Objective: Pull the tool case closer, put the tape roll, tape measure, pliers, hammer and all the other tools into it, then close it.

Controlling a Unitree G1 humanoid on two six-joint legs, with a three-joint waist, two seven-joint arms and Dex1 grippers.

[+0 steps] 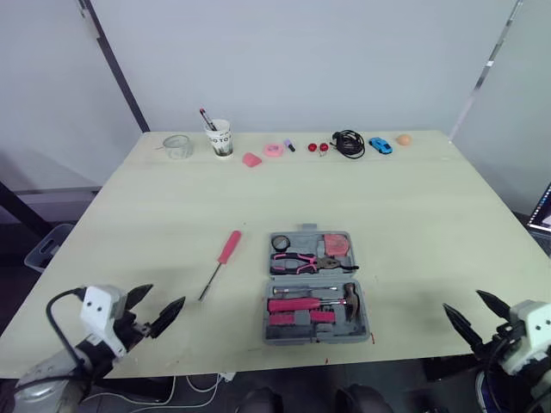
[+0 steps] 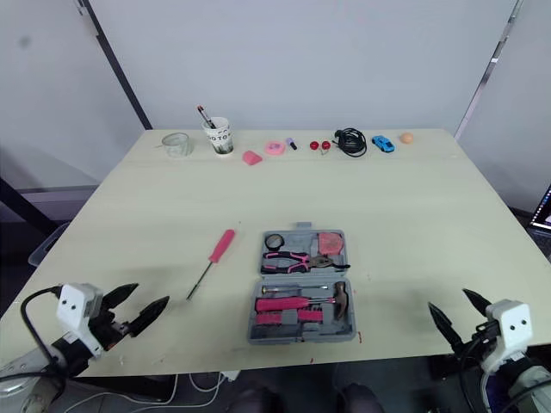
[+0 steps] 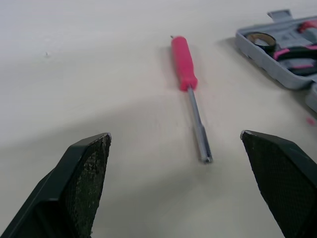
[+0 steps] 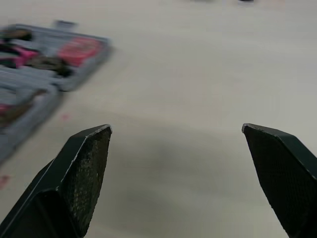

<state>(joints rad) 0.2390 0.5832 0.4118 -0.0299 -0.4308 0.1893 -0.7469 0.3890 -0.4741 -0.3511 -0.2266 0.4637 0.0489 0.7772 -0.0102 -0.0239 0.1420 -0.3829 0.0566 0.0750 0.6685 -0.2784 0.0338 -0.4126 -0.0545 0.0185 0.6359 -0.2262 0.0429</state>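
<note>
The grey tool case (image 1: 313,288) lies open near the table's front edge, holding a tape roll (image 1: 281,243), a red tape measure (image 1: 336,245), pink-handled pliers (image 1: 301,261), a hammer (image 1: 349,299) and pink tools. A pink-handled screwdriver (image 1: 220,262) lies on the table left of the case, its tip towards the front. My left gripper (image 1: 155,311) hovers open at the front left corner, short of the screwdriver (image 3: 189,84). My right gripper (image 1: 476,313) is open at the front right, with the case (image 4: 34,59) off to its left.
Along the table's far edge (image 1: 293,133) stand a glass jar (image 1: 178,146), a paper cup with pens (image 1: 219,138), pink items (image 1: 263,155), a black cable (image 1: 348,143), a blue toy car (image 1: 380,144) and an orange ball (image 1: 404,138). A plastic bin (image 1: 47,245) sits on the floor left.
</note>
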